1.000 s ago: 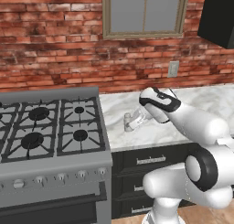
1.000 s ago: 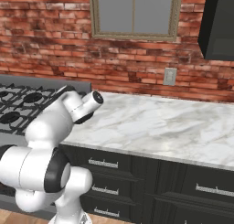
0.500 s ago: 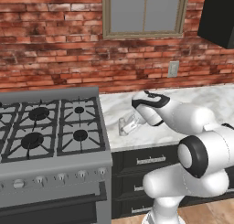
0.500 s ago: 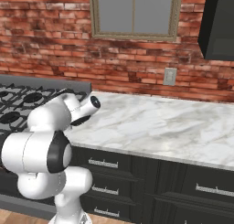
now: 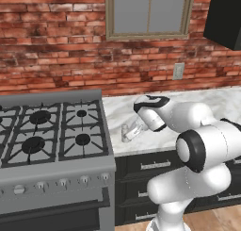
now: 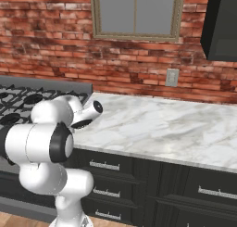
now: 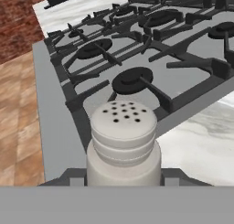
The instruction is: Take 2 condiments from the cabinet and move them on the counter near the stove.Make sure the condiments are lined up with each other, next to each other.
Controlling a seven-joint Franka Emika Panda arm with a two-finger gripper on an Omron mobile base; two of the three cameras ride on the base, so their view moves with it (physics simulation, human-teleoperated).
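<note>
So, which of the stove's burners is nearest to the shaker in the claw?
The front right burner, at the stove corner beside the marble counter; the shaker hangs just right of it.

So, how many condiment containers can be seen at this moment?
1. The grey shaker is by the stove's right edge, over the marble counter, in the claw. A second one may be hidden elsewhere.

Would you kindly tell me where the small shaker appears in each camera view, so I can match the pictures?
Left base view: the shaker sits mid-frame, low over the counter, just right of the stove.
Right base view: I cannot make it out behind the arm.
Hand view: shaker at bottom centre, between the jaws.
Shared landmark: the stove's black burners.
</note>
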